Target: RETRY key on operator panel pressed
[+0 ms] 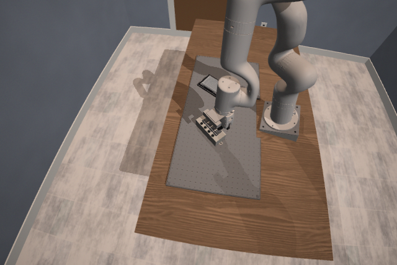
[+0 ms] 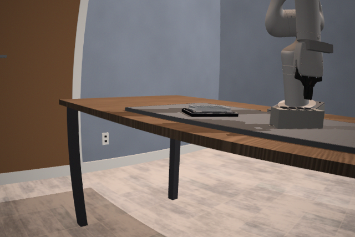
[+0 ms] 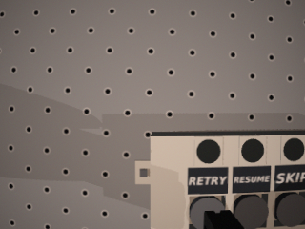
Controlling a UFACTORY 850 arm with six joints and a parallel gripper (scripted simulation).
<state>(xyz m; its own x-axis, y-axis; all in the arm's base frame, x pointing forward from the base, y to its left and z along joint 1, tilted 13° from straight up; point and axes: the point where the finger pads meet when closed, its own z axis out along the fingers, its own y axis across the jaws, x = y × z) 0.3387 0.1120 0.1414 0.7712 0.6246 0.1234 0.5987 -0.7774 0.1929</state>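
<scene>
RETRY key (image 3: 206, 210), at the panel's (image 3: 167, 157) lower-right end in the top view, is approached from just above by the gripper (image 3: 220, 220), fully closed on nothing so its joined tips serve as a pusher; all lamps are dark.
</scene>
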